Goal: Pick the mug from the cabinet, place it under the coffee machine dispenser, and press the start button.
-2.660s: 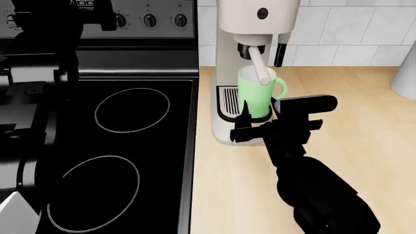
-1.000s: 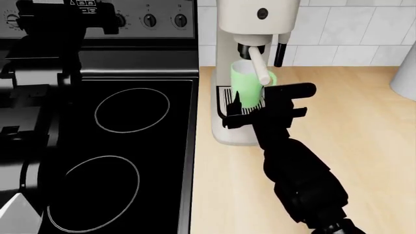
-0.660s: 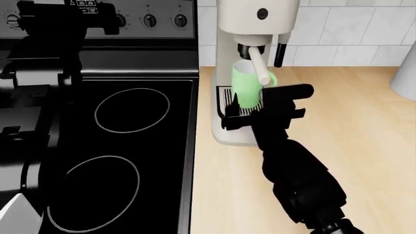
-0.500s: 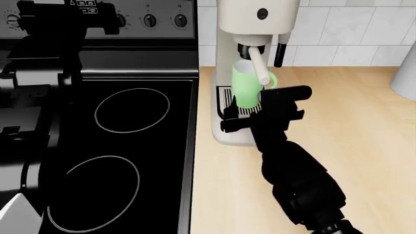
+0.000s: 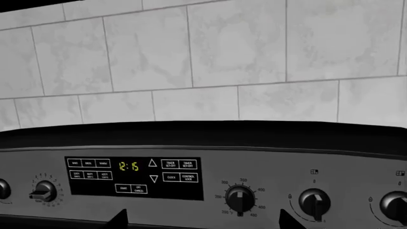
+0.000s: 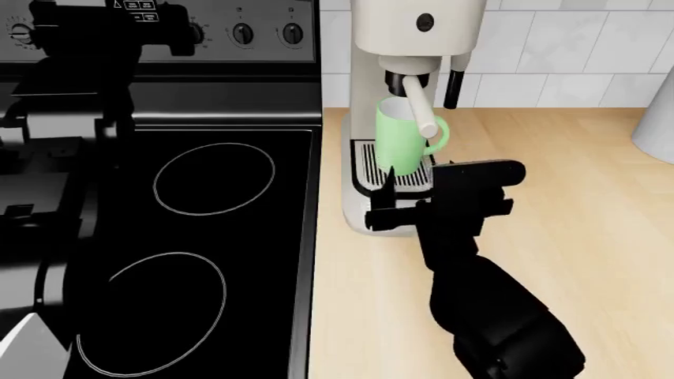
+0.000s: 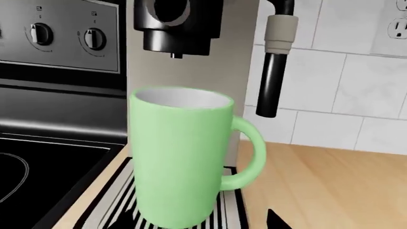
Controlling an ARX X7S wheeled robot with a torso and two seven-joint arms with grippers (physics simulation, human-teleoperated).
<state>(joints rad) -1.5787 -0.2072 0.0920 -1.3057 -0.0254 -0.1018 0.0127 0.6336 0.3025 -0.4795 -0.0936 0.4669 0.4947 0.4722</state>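
Two arms are in my head view, and only the right one is near the work. The mug [image 6: 400, 142] stands upright on the slotted drip tray [image 6: 371, 170] of the coffee machine [image 6: 406, 31], directly beneath the dispenser [image 6: 398, 80], with its loop handle turned toward the wooden counter [image 6: 569, 205] on the robot's right. In my right wrist view the mug [image 7: 181, 157] fills the middle, its pale inside showing at the rim, and the dark outlet of the dispenser [image 7: 175, 26] hangs just above that rim without touching it; the black steam wand [image 7: 273, 71] drops down beside the handle. My right gripper [image 6: 406, 207] sits low in front of the tray, just short of the mug and apart from it. Its fingers look spread and hold nothing, with two dark fingertips [image 7: 273, 218] barely showing at the edge of the wrist picture, clear of the mug. My left arm [image 6: 63, 118] is raised over the black stovetop [image 6: 211, 237], well away from the machine. Its wrist camera looks at the stove's control panel [image 5: 133, 177], with the clock display, the knobs [image 5: 240, 199] and the tiled wall [image 5: 190, 62] behind. Only two dark finger points [image 5: 119, 220] poke into that picture, set wide apart with nothing between them, so I take that gripper to be open.
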